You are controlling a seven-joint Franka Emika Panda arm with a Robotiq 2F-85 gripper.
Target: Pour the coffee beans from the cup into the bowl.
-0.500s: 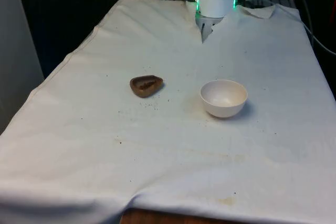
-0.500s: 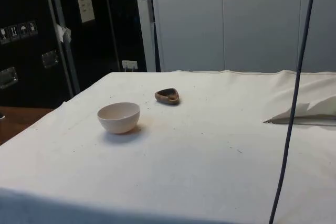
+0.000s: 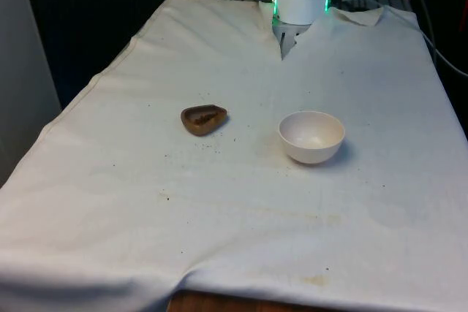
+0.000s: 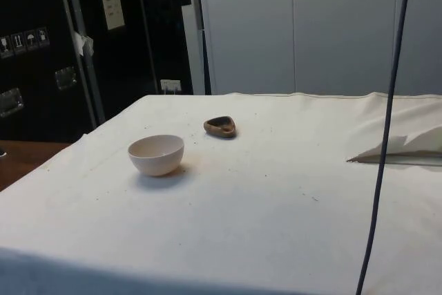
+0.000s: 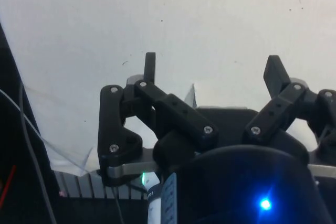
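Hovering high over surface, fingers spread apart, nothing between them. Cup, small brown shallow dish holding coffee beans, sits well away from fingers, bowl near it, both apart on cloth. Few stray beans just beside cup. Cup looks light, rigid, low-walled; likely tips easily. Best grip: pinch across rim at narrow end, keep level until over bowl.

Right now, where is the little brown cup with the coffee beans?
In the front view the brown cup sits on the white cloth near the table's middle, to the left of the white bowl and apart from it. In the side view it lies beyond the bowl.
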